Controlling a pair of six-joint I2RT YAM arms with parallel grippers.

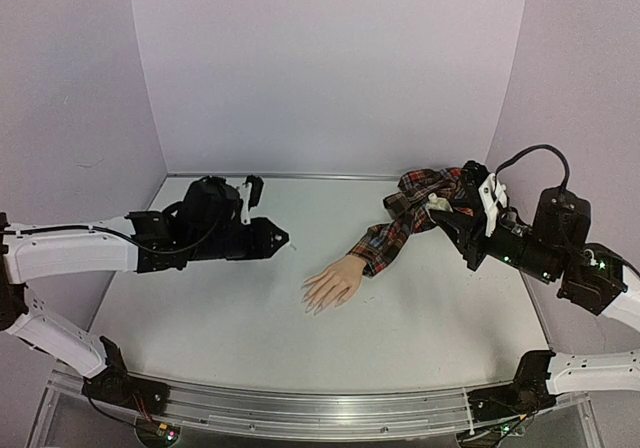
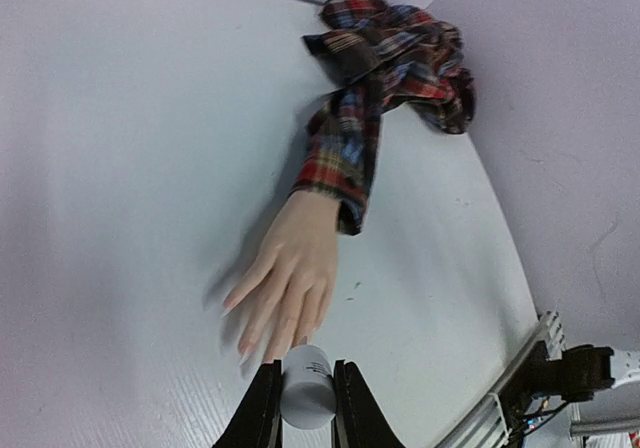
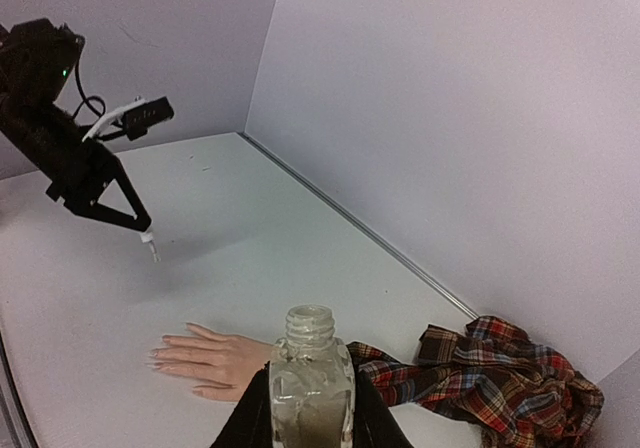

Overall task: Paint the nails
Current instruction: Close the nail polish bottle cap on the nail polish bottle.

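On the white table [image 1: 200, 318], top view: mannequin hand [image 1: 333, 286] palm down at centre, nails [image 1: 312, 306] pointing near-left, plaid sleeve [image 1: 405, 218] trailing far right. Left wrist view: left gripper [image 2: 305, 373] clamped on a white cap [image 2: 308, 393], held left of the hand. Right wrist view: right gripper [image 3: 310, 423] closed round an uncapped clear bottle [image 3: 312, 378], above the sleeve.

My two arms share one build: white tube links [image 1: 65, 253] joined by black joint housings [image 1: 205, 218]. A black cable [image 1: 533, 151] loops over my right arm [image 1: 545, 243], where a small green light [image 1: 601, 261] glows. A white bracket [image 1: 491, 203] sits at its wrist. My left gripper [image 2: 305, 408] has black tapered fingers [image 2: 262, 416]. My bases [image 1: 112, 378] are black.
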